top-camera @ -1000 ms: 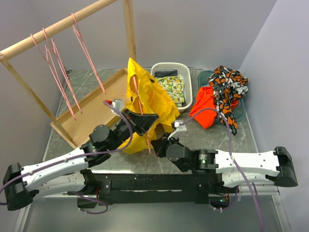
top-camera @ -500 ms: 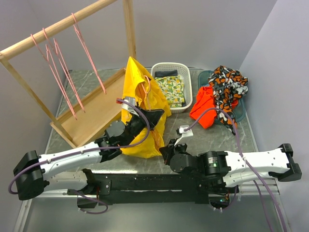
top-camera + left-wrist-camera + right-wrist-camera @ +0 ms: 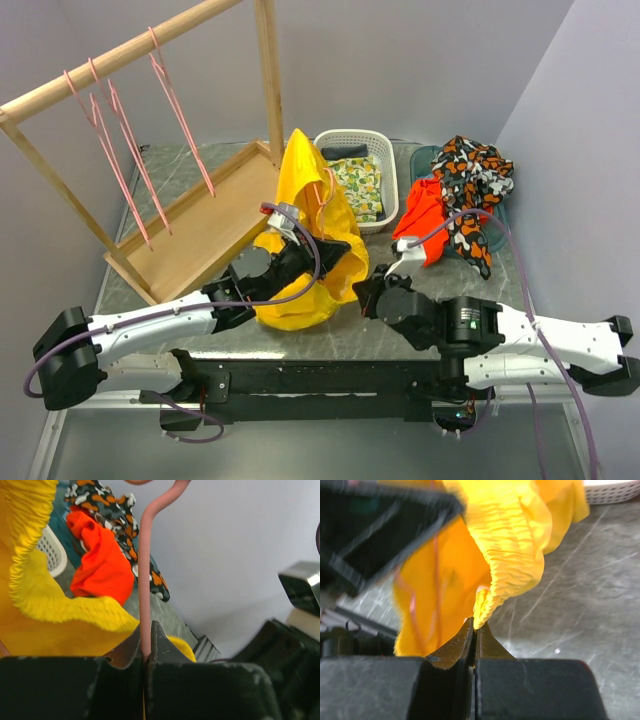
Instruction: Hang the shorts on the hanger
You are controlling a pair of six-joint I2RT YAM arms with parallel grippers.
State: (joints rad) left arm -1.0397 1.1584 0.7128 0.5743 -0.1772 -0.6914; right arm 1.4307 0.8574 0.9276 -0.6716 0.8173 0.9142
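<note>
The yellow shorts (image 3: pixel 300 215) hang bunched over a pink hanger (image 3: pixel 326 187) near the table's middle. My left gripper (image 3: pixel 322 250) is shut on the hanger's wire stem (image 3: pixel 145 580), which rises from the jaws (image 3: pixel 146 652) beside the gathered waistband (image 3: pixel 30 555). My right gripper (image 3: pixel 364 292) sits just right of the shorts, shut on the tip of the waistband edge (image 3: pixel 487 597). In the right wrist view, the fingertips of this gripper (image 3: pixel 475 628) pinch the fabric, and hanger wire (image 3: pixel 437 580) shows faintly inside the shorts.
A wooden rack (image 3: pixel 120 55) at the back left carries three more pink hangers (image 3: pixel 125 165) over a wooden tray base (image 3: pixel 200 225). A white basket (image 3: pixel 385 165) stands behind the shorts. An orange-red cloth (image 3: pixel 420 225) and a black-white-orange patterned cloth (image 3: pixel 475 180) lie at the back right.
Both grippers have moved right with the hanger and shorts. The shorts now hang more bunched and closer to the basket. The right arm has swung toward the centre-right.
</note>
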